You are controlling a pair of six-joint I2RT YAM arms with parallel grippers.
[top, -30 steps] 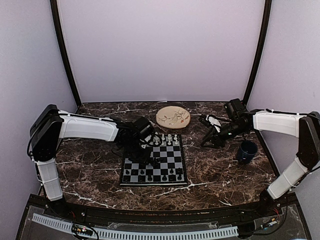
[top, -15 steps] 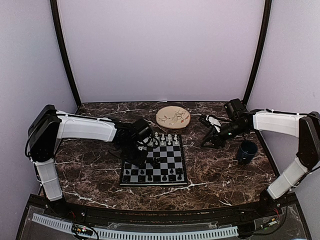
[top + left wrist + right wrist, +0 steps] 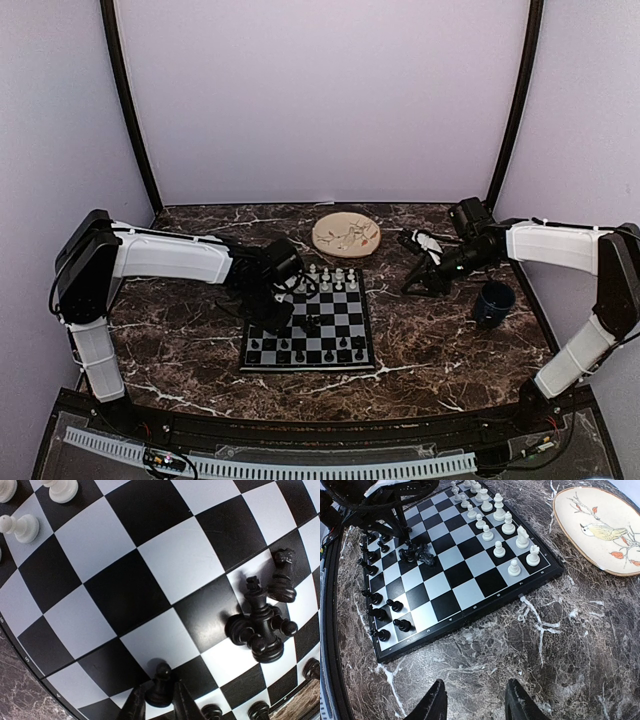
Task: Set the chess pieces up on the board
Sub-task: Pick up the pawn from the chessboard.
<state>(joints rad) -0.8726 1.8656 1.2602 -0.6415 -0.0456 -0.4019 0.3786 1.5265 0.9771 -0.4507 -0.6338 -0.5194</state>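
- Board (image 3: 125, 587): its edge runs just left of your left gripper (image 3: 160, 694), which straddles a pawn (image 3: 161, 680); can't tell if clamped; open squares ahead.
- Right gripper (image 3: 475, 702) gapes over table (image 3: 495, 645).

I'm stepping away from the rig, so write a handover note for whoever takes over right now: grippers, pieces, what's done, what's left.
Left gripper: closing on a black pawn that stands near one edge of the board.
Right gripper: open and empty, over the table beside the board.
White pieces: standing in two rows along the far side; these look done.
Black pieces: partly lined up along the near side.
Left to do: a clump of black pieces sits mid-board, some tipped over. They need standing up on their home squares.
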